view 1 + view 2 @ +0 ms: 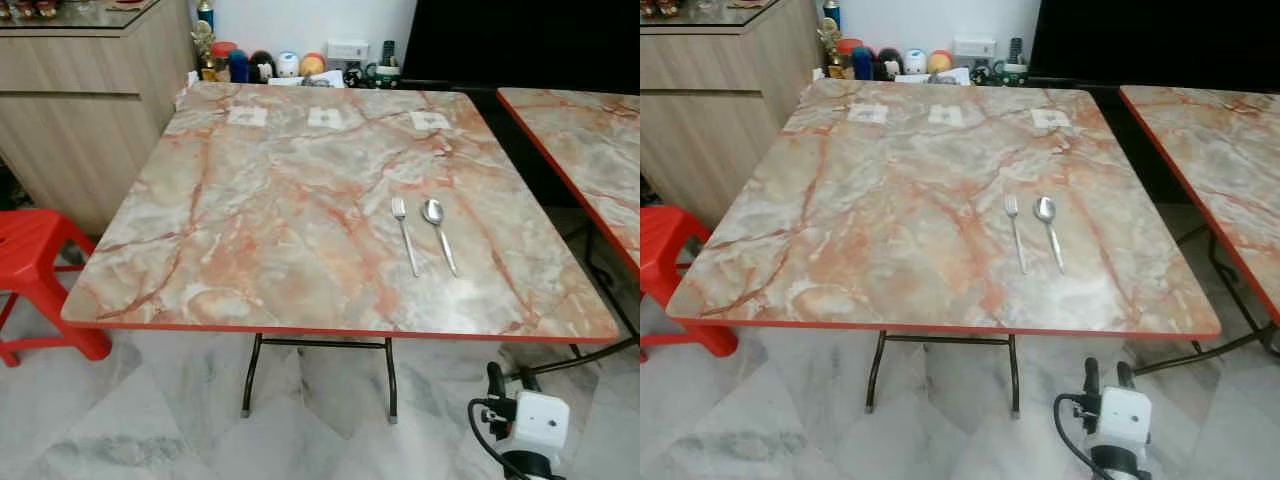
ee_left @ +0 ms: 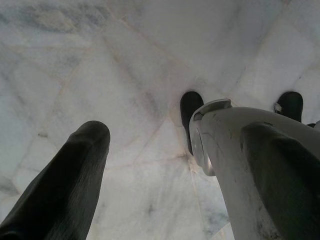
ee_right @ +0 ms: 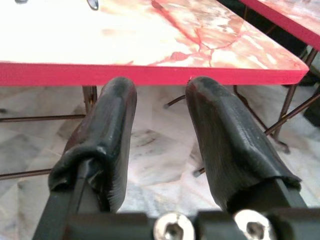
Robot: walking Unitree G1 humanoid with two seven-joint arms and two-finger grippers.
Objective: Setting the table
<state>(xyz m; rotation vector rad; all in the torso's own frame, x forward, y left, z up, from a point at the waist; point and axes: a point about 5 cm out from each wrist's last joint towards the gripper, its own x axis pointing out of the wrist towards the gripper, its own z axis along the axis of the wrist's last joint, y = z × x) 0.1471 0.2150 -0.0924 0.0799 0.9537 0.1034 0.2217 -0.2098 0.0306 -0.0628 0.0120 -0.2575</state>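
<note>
Marble table (image 1: 250, 250) top largely bare; fork (image 1: 404, 235) and spoon (image 1: 438, 233) lie right of centre. Red stool (image 1: 35, 270) flanks its left edge, second table (image 1: 590, 140) the right.

The second table (image 1: 590, 140) on the right is cut off by the picture's edge, as is the red stool (image 1: 40, 270) on the left. The small things (image 1: 270, 65) behind the table's far edge can be told apart. The right hand (image 1: 497, 385) is cropped at the bottom edge.
</note>
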